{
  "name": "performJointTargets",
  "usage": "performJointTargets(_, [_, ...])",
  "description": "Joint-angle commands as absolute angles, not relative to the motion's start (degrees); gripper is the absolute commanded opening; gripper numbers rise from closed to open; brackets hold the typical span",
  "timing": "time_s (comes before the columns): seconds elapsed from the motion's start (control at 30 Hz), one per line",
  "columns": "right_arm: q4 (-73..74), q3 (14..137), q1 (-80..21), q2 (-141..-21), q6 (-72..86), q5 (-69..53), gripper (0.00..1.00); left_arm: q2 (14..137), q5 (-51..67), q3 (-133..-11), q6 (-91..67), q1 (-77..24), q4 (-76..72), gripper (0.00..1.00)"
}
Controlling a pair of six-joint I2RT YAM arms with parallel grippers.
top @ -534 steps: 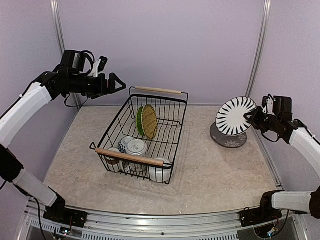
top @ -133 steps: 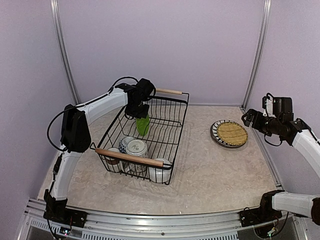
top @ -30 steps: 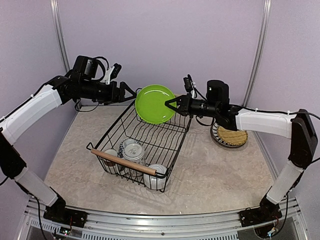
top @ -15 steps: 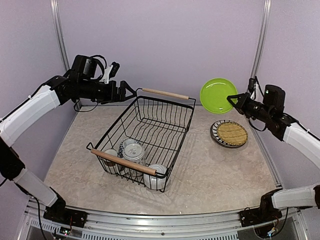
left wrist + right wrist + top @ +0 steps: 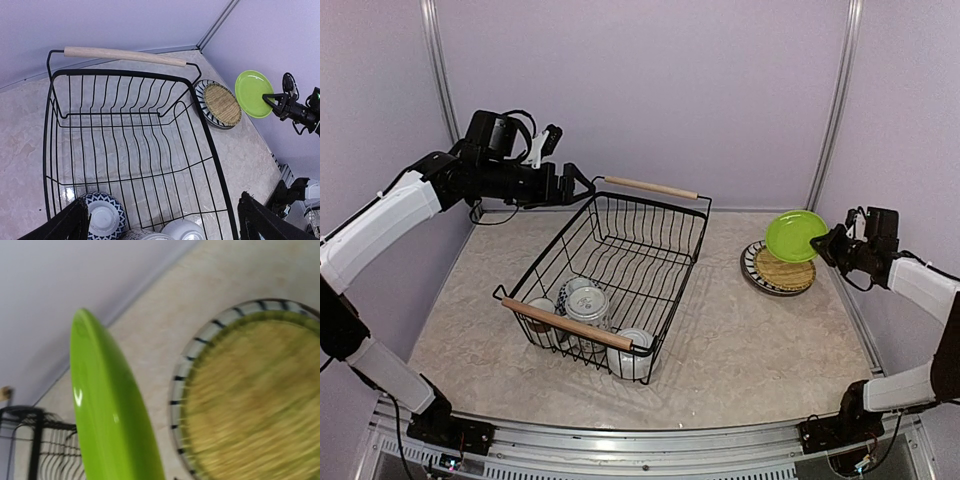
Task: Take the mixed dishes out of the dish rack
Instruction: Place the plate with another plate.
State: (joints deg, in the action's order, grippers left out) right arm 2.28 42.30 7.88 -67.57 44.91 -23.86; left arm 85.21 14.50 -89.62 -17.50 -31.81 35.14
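One lime green plate (image 5: 795, 236), clamped at its right rim by the right pincer (image 5: 827, 243). Hangs tilted, almost edge-on in the right wrist view, just above the stack at the right of the desk (image 5: 740, 350). Stack: striped plate (image 5: 748, 268) beneath, straw-coloured woven plate (image 5: 785, 276) on top. Left pincer (image 5: 578, 186) spread wide and empty, poised above the far left corner of the dish rack (image 5: 620, 240). Upright plate slots of the rack bare. At its near end a patterned bowl (image 5: 588, 303), a white mug (image 5: 633, 350) and further small pieces, partly hidden behind the wooden handle (image 5: 575, 325).

Handling, as judged: glazed and rigid, light enough for a single rim pinch, yet slick and brittle. Liable to swing or slide out when gripped only at the edge. Best levelled, lowered slowly and let go only once resting on the stack. For bowl and mugs, hold best taken astride the rim wall, straight down from above. Mug handles too small here to judge as a grip point.
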Motion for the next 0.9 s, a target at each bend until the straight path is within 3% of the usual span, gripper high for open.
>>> performJointTargets(0.0, [0.10, 42.15, 11.57, -72.40, 44.46, -28.09, 0.00, 84.73, 12.64, -89.29, -15.89, -32.80, 35.37, 0.99])
performJointTargets(0.47, [-6.48, 45.63, 13.27, -89.94, 42.65, -33.72, 0.00, 84.07, 11.69, -89.37, -15.48, -34.22, 35.51, 0.99])
performJointTargets(0.7, [-5.02, 48.86, 13.35, -94.64, 40.35, -33.83, 0.13, 83.85, 11.65, -89.61, -15.21, -34.37, 35.85, 0.99])
performJointTargets(0.87, [-1.48, 51.90, 13.43, -97.29, 37.79, -32.50, 0.29, 83.68, 11.71, -89.64, -15.05, -34.75, 35.95, 0.99])
